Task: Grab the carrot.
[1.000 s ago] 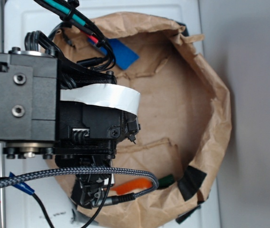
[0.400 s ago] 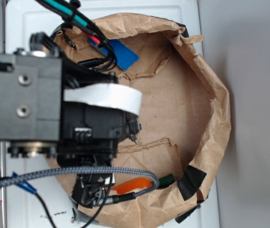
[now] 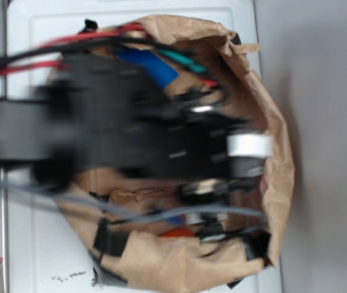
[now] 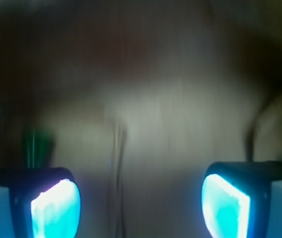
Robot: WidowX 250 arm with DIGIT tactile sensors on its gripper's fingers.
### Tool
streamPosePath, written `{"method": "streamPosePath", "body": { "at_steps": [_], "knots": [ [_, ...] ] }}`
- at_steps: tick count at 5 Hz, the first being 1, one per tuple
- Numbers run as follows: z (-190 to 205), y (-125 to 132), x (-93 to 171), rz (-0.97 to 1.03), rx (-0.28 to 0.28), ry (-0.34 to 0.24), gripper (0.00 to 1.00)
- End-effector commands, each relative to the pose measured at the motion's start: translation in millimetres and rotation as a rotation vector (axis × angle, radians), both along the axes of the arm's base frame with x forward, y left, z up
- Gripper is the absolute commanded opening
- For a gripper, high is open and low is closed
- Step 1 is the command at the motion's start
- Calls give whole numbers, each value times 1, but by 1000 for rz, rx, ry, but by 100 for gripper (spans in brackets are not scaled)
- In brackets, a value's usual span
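Since the earlier frames the arm [image 3: 100,137] has swung across the crumpled paper bag [image 3: 280,177] toward its far rim, and it now shows only as a dark motion-blurred mass, with the white-taped end near the right wall of the bag. Cables in red, black and grey streak across the exterior view.

From the wrist view the pincer [image 4: 141,206] is released: its two fingers [image 4: 56,208] stand wide apart at the lower corners, their inner pads glowing pale cyan, with nothing between them. That picture is badly smeared too.

Of the carrot [image 3: 176,232], only a small bright-orange patch shows in the exterior view, low in the bag near the bottom rim, partly behind grey cable and dark arm parts. A dark green smudge at the left of the wrist view, just above the left finger, may be its stub top; the blur is too heavy to be sure. How close the pincer is to the carrot cannot be told from either view.

A flat blue block [image 3: 149,66] lies at the upper inside of the bag, half hidden by the arm.

No writing or label can be read anywhere. The bag is brown kraft paper, wrinkled and rolled at the rim, patched with black tape [image 3: 109,238]. It sits on a smooth white desk [image 3: 33,256].
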State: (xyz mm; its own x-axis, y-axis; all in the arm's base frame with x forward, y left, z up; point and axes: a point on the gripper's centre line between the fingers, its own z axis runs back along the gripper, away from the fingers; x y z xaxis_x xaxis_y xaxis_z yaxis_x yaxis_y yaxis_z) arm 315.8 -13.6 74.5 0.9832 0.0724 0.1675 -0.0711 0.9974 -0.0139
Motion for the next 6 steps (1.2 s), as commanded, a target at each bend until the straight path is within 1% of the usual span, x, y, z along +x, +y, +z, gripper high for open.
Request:
{"method": "streamPosePath", "body": {
  "at_steps": [1,2,3,4,5,6],
  "knots": [
    [2,-3,17,-69,-17,-154,100],
    [49,9,-17,-133,-138,-140,100],
    [65,15,-33,-133,-161,-122,100],
    [41,7,-43,-131,-102,-92,100],
    [10,1,-50,-141,-41,-108,100],
    [-10,-3,-58,-154,-14,-143,100]
  ]
}}
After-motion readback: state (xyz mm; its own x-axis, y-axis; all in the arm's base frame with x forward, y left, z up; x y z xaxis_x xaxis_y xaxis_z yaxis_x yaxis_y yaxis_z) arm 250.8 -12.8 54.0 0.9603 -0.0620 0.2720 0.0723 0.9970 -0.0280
